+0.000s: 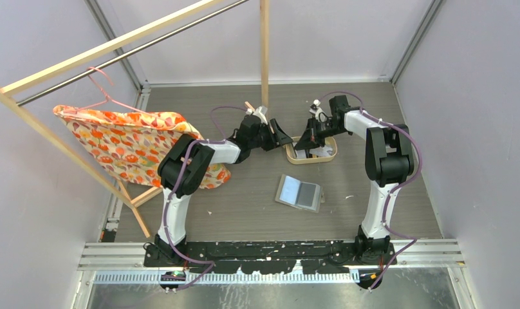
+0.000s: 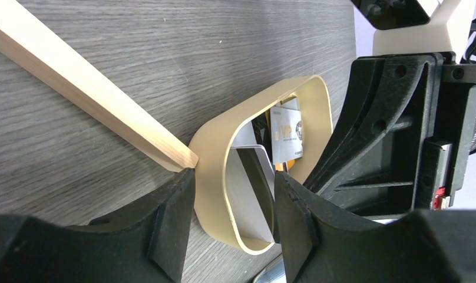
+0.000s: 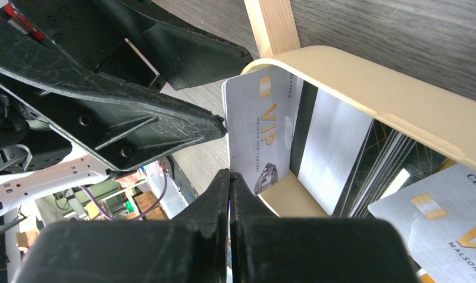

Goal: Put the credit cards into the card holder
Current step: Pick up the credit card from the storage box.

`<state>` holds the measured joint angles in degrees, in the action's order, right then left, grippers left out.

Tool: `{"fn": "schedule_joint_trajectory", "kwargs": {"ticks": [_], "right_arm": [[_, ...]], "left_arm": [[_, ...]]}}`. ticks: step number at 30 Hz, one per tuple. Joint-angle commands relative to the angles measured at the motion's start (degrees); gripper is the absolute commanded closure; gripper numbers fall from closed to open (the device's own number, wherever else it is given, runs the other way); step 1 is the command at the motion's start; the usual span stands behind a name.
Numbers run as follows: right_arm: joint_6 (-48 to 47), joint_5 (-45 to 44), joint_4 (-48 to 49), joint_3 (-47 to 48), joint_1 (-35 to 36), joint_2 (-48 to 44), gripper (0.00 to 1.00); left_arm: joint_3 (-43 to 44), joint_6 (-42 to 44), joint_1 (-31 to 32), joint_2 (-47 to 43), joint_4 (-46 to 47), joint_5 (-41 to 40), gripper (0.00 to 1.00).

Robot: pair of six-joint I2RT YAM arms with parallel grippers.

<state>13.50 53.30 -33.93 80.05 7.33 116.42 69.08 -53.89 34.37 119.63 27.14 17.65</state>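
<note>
A whitish VIP credit card (image 3: 259, 124) stands on edge at one end of the oval wooden tray (image 3: 371, 88), and my right gripper (image 3: 230, 174) is shut on its lower edge. Several more credit cards (image 3: 330, 153) lean or lie inside the tray. My left gripper (image 2: 234, 177) is open and straddles the tray's end wall (image 2: 209, 177), one finger outside on the table, the other over the cards (image 2: 286, 132). The card holder (image 1: 299, 192) lies open on the table, nearer the arm bases than the tray (image 1: 333, 152), with both grippers away from it.
A wooden post (image 3: 274, 23) of the clothes rack stands beyond the tray and to its left, with a gap between. A wooden part of the rack runs past my left fingers. A floral cloth (image 1: 132, 145) hangs on a hanger at the left. Walls enclose the table.
</note>
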Motion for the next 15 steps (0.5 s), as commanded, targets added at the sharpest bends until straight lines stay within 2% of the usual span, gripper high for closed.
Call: {"fn": "schedule_joint_trajectory", "kwargs": {"ticks": [1, 6, 15], "right_arm": [[-0.9, 0.8, -0.4, 2.0, 0.3, 0.1, 0.96], [-1.2, 0.6, -0.7, 2.1, 0.3, 0.1, 0.96], [-1.5, 0.1, -0.8, 2.2, 0.3, 0.0, 0.94]], "left_arm": [[1.6, -0.1, -0.4, 0.2, -0.3, 0.3, 0.48], [2.0, -0.1, -0.4, 0.6, -1.1, 0.5, 0.54], [1.1, -0.5, -0.7, 0.2, 0.9, 0.9, 0.54]]}}
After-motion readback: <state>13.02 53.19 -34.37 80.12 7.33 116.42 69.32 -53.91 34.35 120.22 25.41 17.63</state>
